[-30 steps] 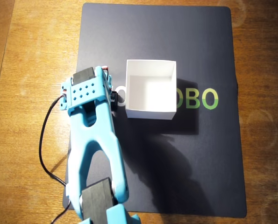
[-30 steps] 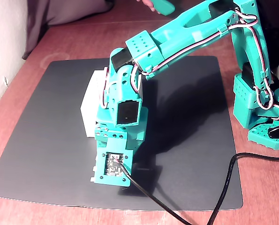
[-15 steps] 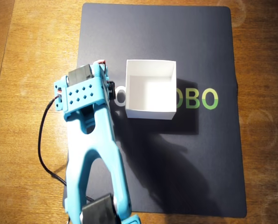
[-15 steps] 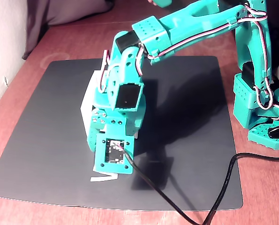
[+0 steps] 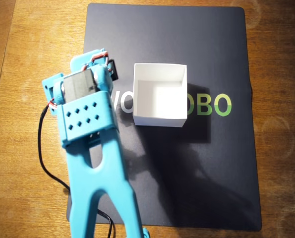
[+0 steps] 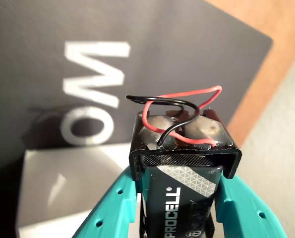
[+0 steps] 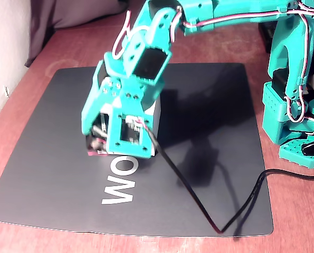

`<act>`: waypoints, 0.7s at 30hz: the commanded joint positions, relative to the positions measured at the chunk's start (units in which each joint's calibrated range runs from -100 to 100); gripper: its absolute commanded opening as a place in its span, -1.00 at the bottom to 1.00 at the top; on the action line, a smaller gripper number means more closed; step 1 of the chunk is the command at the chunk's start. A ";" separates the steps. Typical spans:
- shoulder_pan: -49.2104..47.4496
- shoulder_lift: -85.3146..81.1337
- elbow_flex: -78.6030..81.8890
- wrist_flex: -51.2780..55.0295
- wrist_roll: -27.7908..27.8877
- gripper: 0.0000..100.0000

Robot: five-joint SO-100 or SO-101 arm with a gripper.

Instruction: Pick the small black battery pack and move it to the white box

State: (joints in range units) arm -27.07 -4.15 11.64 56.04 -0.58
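Currently, my view:
Gripper: my turquoise plastic two-finger gripper (image 6: 179, 218) is clamped around the small black battery pack (image 6: 184, 191).
Wires: red and black, looped on top.
Box: square white box (image 5: 160, 95) beside it on dark mat (image 5: 211, 163).

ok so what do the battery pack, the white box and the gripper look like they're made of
Battery pack: glossy printed wrap, likely over metal, with a black plastic-looking clip and thin insulated red and black wires. White box: thin matte walls, probably cardboard or thin plastic; hard to tell. Gripper: teal matte plastic with screw holes, probably 3D-printed.
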 commanded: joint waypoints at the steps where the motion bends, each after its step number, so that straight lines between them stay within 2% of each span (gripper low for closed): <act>1: 5.66 -5.89 -0.98 -0.30 0.88 -0.86; 13: 27.72 -10.53 -0.43 -0.30 0.50 -0.86; 21: 31.12 -9.66 0.84 3.73 -2.60 -0.86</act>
State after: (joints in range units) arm 3.46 -11.27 12.73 57.44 -2.31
